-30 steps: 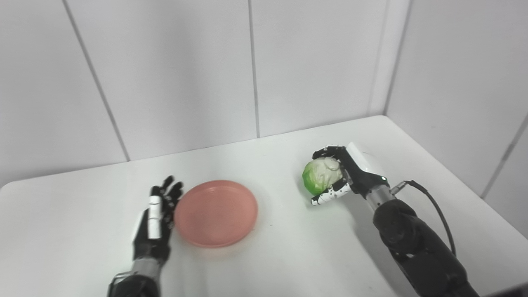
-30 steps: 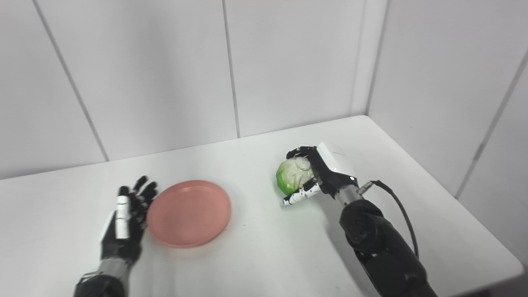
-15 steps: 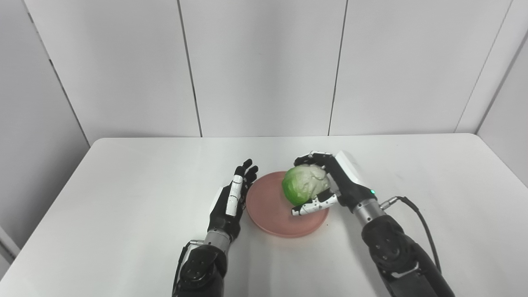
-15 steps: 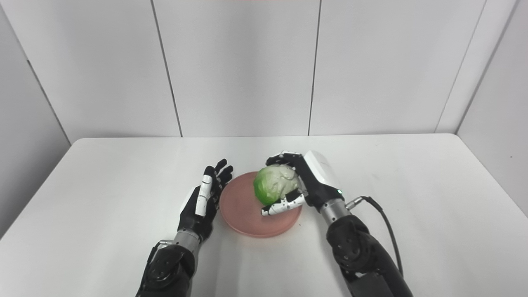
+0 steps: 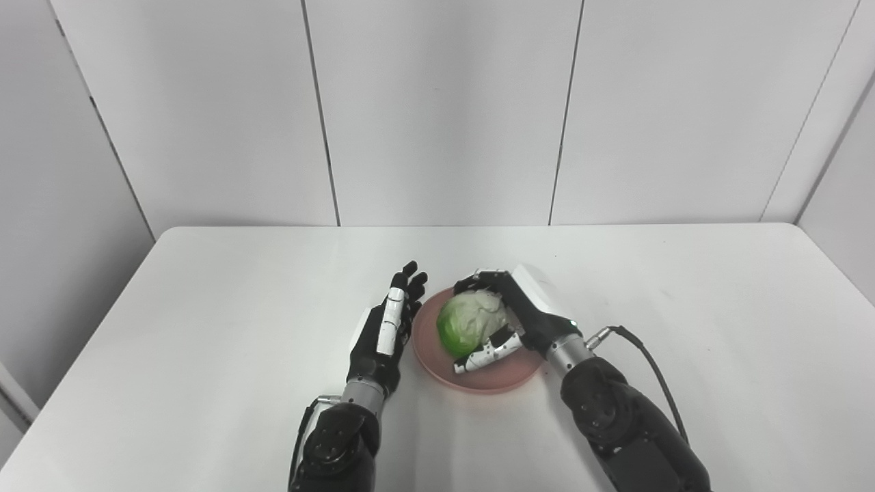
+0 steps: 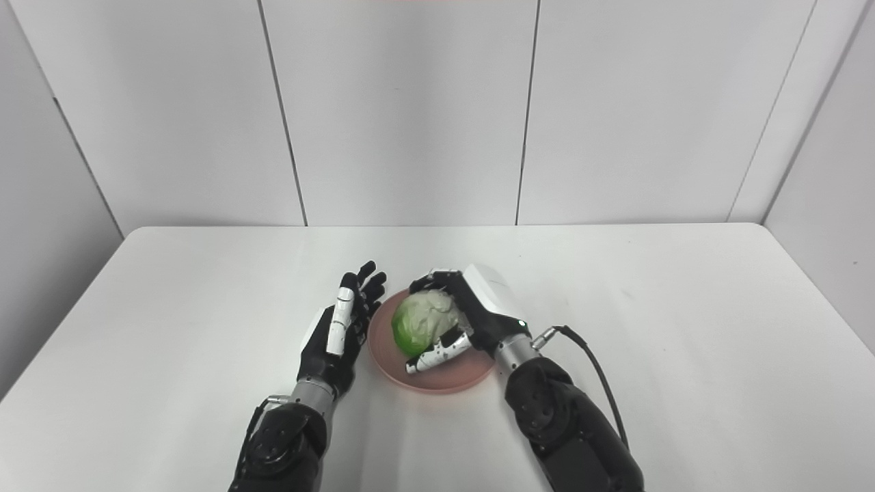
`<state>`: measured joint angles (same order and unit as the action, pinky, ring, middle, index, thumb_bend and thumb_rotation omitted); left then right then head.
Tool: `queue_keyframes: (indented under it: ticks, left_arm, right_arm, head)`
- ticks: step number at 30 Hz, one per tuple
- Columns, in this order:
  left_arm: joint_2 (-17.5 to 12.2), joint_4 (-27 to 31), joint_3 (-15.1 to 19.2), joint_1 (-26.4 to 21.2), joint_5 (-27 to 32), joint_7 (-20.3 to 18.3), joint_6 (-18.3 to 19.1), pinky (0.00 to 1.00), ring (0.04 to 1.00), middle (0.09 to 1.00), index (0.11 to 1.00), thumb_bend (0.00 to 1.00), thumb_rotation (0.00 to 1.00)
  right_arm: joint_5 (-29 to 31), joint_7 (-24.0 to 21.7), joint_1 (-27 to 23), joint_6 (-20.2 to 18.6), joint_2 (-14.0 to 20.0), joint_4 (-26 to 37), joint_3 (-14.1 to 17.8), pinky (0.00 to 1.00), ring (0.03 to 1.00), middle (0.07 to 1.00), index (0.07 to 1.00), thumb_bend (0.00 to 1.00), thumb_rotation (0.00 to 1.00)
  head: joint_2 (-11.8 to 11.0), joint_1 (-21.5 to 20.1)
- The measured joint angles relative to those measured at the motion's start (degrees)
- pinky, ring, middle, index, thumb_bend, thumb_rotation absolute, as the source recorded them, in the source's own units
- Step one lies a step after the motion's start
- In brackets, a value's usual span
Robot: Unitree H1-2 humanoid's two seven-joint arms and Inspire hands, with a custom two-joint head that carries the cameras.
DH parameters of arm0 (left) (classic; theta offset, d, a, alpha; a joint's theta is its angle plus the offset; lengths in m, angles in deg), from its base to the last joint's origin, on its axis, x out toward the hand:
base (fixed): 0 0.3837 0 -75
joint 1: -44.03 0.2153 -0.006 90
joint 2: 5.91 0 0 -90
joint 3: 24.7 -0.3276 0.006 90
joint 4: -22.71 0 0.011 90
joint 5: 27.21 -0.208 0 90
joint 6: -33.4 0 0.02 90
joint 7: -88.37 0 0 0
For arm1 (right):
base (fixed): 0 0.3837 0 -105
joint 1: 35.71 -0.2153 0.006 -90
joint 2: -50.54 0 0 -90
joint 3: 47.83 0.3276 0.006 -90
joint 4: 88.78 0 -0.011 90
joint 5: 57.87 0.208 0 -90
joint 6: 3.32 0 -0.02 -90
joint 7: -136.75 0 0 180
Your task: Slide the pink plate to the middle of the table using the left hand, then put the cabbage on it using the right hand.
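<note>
Cabbage [image 5: 467, 328] held over the pink plate [image 5: 509, 374] near the middle of the worktop [image 5: 205, 321].

The green-and-white cabbage sits in the right hand [image 5: 523, 318], whose fingers [image 5: 487, 357] wrap it from above and below; it is over the plate's middle, though whether it touches the plate cannot be told. The plate lies flat on the white worktop, near its middle. Just beside the plate's left rim stands the left hand [image 5: 383, 335], edge-on, fingers straight and apart, holding nothing. A black cable [image 5: 656, 376] runs from the right wrist. Pale wall panels [image 5: 437, 109] rise behind.
</note>
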<state>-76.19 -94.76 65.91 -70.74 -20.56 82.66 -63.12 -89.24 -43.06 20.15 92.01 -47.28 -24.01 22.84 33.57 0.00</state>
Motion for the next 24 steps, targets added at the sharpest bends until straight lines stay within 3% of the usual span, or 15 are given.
queue_keyframes:
  ticks: [8, 11, 12, 14, 17, 19, 24]
  left_arm:
    - [0.0, -0.3, 0.2, -0.1, 0.4, 0.0, -0.4, 0.95, 0.96, 0.955, 0.96, 0.75, 1.0]
    - [0.0, -0.6, 0.1, -0.2, 0.4, 0.0, -0.8, 0.94, 0.96, 0.961, 0.96, 0.75, 1.0]
    - [0.0, -0.6, 0.1, -0.2, 0.4, -0.1, -1.0, 0.96, 0.966, 0.968, 0.958, 0.75, 1.0]
    - [0.0, -0.7, 0.0, -0.3, 0.4, -0.1, -1.1, 0.98, 0.975, 0.974, 0.96, 0.75, 1.0]
    - [-0.1, -0.6, 0.0, -0.3, 0.4, -0.2, -1.1, 1.0, 0.988, 0.982, 0.967, 0.76, 1.0]
    - [-0.2, -0.6, 0.0, -0.3, 0.4, -0.2, -1.0, 1.0, 0.987, 0.98, 0.966, 0.77, 1.0]
    - [-0.3, -0.6, 0.0, -0.3, 0.4, -0.3, -1.0, 1.0, 0.984, 0.972, 0.963, 0.76, 1.0]
  right_arm:
    - [-2.5, 1.5, -0.4, 0.5, 1.5, -1.2, -0.1, 0.38, 0.412, 0.501, 0.536, 0.52, 0.0]
    - [-3.8, 2.3, -0.4, 1.4, 2.1, -1.4, -0.8, 0.42, 0.498, 0.479, 0.531, 0.52, 0.01]
    - [-4.0, 2.5, -0.4, 1.8, 2.3, -1.4, -1.2, 0.53, 0.622, 0.646, 0.699, 0.64, 0.28]
    - [-4.4, 2.5, -0.4, 2.4, 2.6, -1.3, -1.5, 0.62, 0.73, 0.771, 0.817, 0.7, 0.49]
    - [-4.2, 2.3, -0.2, 2.4, 3.1, -0.5, -1.5, 0.72, 0.853, 0.894, 0.914, 0.73, 0.69]
    - [-3.4, 2.0, 0.1, 2.9, 3.4, 0.8, -1.3, 0.77, 0.907, 0.944, 0.965, 0.74, 0.76]
    - [-0.4, 0.3, 0.6, 6.0, 4.7, 2.8, -0.9, 0.88, 0.979, 0.993, 0.998, 0.73, 0.76]
  head:
    - [0.0, -0.6]
    - [0.0, -0.8]
    - [0.0, -0.9]
    - [0.0, -0.9]
    - [-0.1, -1.1]
    - [-0.1, -1.3]
    - [0.0, -1.7]
